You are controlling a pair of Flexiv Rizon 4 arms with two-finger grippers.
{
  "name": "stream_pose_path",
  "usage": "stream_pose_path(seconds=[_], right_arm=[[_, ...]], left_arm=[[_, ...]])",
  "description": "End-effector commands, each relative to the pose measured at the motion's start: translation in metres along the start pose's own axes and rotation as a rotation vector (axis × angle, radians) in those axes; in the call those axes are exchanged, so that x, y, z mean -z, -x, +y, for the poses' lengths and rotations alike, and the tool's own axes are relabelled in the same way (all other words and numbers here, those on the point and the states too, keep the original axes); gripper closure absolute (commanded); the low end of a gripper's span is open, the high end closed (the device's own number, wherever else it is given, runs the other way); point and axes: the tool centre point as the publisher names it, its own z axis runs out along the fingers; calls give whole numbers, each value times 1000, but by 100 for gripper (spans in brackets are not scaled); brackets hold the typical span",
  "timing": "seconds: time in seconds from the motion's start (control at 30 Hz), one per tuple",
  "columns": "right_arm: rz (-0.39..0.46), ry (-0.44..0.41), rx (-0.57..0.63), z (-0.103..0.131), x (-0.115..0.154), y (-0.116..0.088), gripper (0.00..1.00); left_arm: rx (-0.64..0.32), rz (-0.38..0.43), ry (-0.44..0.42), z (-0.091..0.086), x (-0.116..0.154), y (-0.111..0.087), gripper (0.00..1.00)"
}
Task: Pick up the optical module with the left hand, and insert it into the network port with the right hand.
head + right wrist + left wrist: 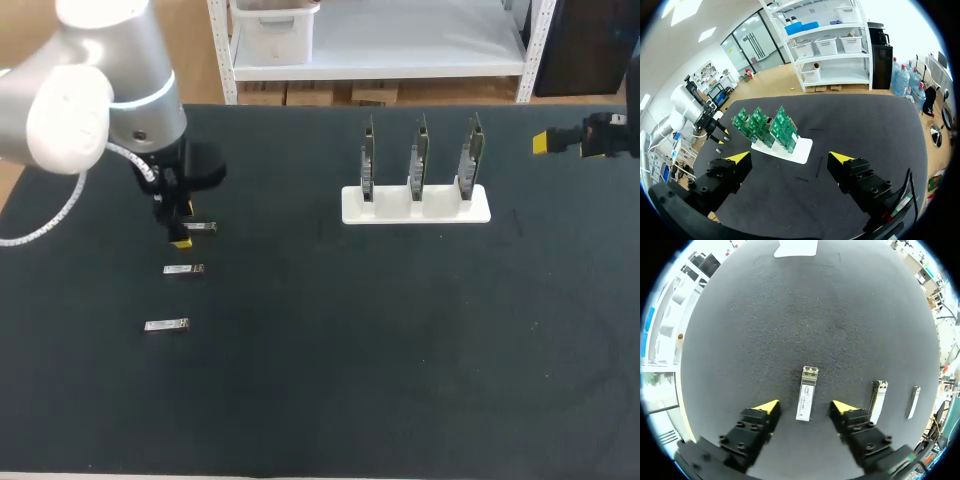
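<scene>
Judging the hazards from big to small: the black table (400, 350) lies close under the left tool (805, 407), so a descent carried too low would drive its yellow tips into the surface; the white stand (415, 205) with its three upright circuit boards (419, 155) is the landmark, and the ports on them are too small to make out, so a crooked approach there could jam the part or tip a board; the right tool (790, 157) hangs beyond the stand's right end, fingers spread and empty, so a handover between the arms could drop or twist the part; the left tool sits far to the stand's left, fingers spread on either side of the optical module (806, 400) without touching it; closing off-centre could skew it or flick it away; the second module (877, 400), next farther from the stand, lies just beside one finger and could be nudged.
</scene>
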Motion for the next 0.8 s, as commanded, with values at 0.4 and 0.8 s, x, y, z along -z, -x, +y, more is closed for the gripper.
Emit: stream_pose_path(seconds=[0.4, 0.8], right_arm=[[-1, -4, -1, 1, 0, 0, 0], [-1, -4, -1, 1, 0, 0, 0]], left_arm=[[61, -34, -1, 5, -2, -1, 100], [489, -355, 145, 48, 59, -16, 100]])
